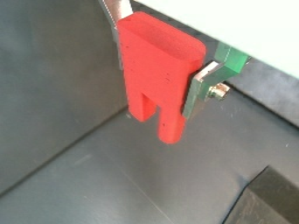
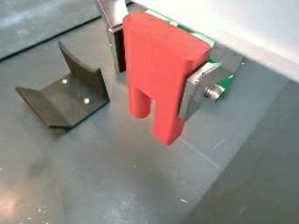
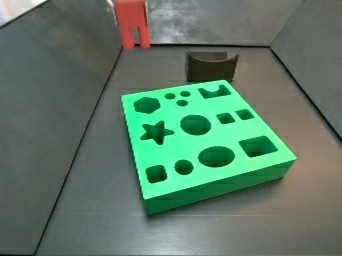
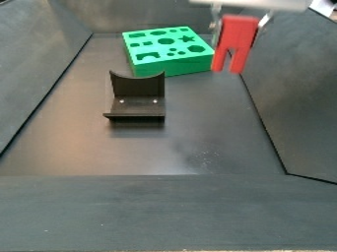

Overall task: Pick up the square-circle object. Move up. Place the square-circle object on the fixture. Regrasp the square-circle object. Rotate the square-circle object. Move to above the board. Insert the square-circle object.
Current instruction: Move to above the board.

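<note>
My gripper point(image 1: 160, 74) is shut on the square-circle object point(image 1: 158, 61), a red block with two prongs that hang down past the fingers. It shows the same way in a wrist view point(image 2: 156, 66). In both side views the red block point(image 3: 131, 25) point(image 4: 235, 44) hangs in the air, off the floor, with the gripper point(image 4: 237, 10) above it. The fixture point(image 3: 210, 64) point(image 4: 134, 98) point(image 2: 65, 92), a dark bracket, stands on the floor apart from the block. The green board point(image 3: 201, 140) point(image 4: 168, 49) with several shaped holes lies flat beyond the fixture.
Dark sloping walls point(image 3: 60, 110) point(image 4: 283, 108) ring the dark floor. A strip of green board edge point(image 1: 233, 59) shows behind one finger in a wrist view.
</note>
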Controlling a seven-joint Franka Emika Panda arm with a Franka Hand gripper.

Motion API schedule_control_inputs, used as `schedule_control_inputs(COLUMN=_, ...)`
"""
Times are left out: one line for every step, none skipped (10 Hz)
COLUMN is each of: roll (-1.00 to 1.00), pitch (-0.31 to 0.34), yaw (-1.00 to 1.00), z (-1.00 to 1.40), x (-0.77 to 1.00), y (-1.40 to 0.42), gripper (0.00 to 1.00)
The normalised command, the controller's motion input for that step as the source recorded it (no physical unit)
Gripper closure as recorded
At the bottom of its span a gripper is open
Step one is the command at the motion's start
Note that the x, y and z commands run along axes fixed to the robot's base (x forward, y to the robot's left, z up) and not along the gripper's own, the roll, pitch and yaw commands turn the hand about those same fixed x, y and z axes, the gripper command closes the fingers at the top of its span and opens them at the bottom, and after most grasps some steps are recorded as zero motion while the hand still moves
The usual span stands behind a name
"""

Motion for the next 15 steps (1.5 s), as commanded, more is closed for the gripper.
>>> schedule_control_inputs(roll=0.19, pitch=0.052, yaw=0.06, z=1.00, x=-0.20, y=-0.07, gripper=1.00)
schedule_control_inputs(roll=0.18, pitch=0.041, yaw=0.06, z=1.00, x=-0.18, y=-0.07, gripper=1.00)
schedule_control_inputs(roll=0.16, pitch=0.041, yaw=0.06, z=1.00, x=-0.17, y=-0.06, gripper=1.00)
schedule_control_inputs(roll=0.15, pitch=0.038, yaw=0.05, z=0.92, x=-0.13, y=-0.06, gripper=1.00)
schedule_control_inputs(roll=0.12, pitch=0.043, yaw=0.05, z=0.67, x=-0.08, y=-0.04, gripper=1.00)
schedule_control_inputs(roll=0.10, pitch=0.061, yaw=0.05, z=0.43, x=-0.02, y=-0.02, gripper=1.00)
schedule_control_inputs(roll=0.09, pitch=0.077, yaw=0.05, z=0.31, x=0.00, y=-0.02, gripper=1.00)
schedule_control_inputs(roll=-0.10, pitch=0.556, yaw=-0.17, z=0.39, x=0.44, y=-1.00, gripper=1.00)
schedule_control_inputs(roll=-0.10, pitch=0.552, yaw=-0.15, z=0.37, x=0.45, y=-1.00, gripper=1.00)
schedule_control_inputs(roll=-0.07, pitch=0.470, yaw=-0.08, z=0.38, x=0.47, y=-1.00, gripper=1.00)
schedule_control_inputs(roll=-0.09, pitch=0.385, yaw=-0.06, z=0.37, x=0.48, y=-1.00, gripper=1.00)
schedule_control_inputs(roll=-0.04, pitch=0.241, yaw=-0.02, z=0.37, x=0.48, y=-1.00, gripper=1.00)
schedule_control_inputs(roll=0.00, pitch=0.160, yaw=0.01, z=0.38, x=0.48, y=-1.00, gripper=1.00)
schedule_control_inputs(roll=-0.01, pitch=0.109, yaw=0.01, z=0.38, x=0.49, y=-1.00, gripper=1.00)
schedule_control_inputs(roll=-0.01, pitch=0.099, yaw=0.01, z=0.38, x=0.50, y=-1.00, gripper=1.00)
